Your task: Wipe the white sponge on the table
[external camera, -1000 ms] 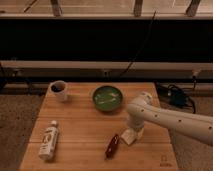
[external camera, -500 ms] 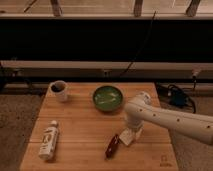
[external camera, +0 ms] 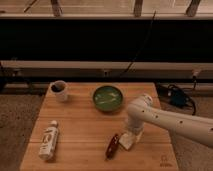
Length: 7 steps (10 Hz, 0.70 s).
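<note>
The white sponge (external camera: pixel 126 142) lies on the wooden table (external camera: pixel 80 127), right of centre near the front edge. My gripper (external camera: pixel 131 133) comes down from the white arm (external camera: pixel 170 121) on the right and sits right on top of the sponge, covering its upper part. A dark red oblong object (external camera: pixel 112 146) lies just left of the sponge, nearly touching it.
A green bowl (external camera: pixel 107 98) stands at the back centre. A white cup (external camera: pixel 59 90) stands at the back left. A white bottle with a label (external camera: pixel 48 140) lies at the front left. A small dark logo mark (external camera: pixel 163 160) is near the front right corner.
The gripper and the sponge have barely shifted; the arm stays in about the same place over the sponge.
</note>
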Motion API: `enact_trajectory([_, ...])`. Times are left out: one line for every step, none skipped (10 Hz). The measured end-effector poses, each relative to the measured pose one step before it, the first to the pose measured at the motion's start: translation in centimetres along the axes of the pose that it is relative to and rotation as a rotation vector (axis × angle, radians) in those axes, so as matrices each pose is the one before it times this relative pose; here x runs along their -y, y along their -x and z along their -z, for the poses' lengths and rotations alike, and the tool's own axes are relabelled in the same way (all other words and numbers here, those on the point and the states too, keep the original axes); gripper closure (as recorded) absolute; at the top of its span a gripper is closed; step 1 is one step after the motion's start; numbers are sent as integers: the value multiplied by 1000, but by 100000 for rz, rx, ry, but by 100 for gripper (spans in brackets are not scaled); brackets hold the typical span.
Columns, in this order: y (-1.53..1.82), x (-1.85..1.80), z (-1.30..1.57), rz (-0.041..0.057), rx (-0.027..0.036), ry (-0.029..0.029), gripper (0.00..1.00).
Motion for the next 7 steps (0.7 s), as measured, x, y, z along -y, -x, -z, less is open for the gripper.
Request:
enact_trajectory([-541,-1030,111,-1825,-381,408,100])
enact_trajectory([-659,-1190,222,-2224,-764,277,100])
enact_trajectory([-623,-968,275,-2707,-962,136,100])
enact_trajectory([-461,-472,115,-1852,-699,24,100])
enact_trajectory([-685,-475,106,-2083,-1139,-5,100])
enact_trajectory([-720,-315,12,-2546,-1252,53,100])
enact_trajectory([-580,55,-142,-1707,-665,-294,100])
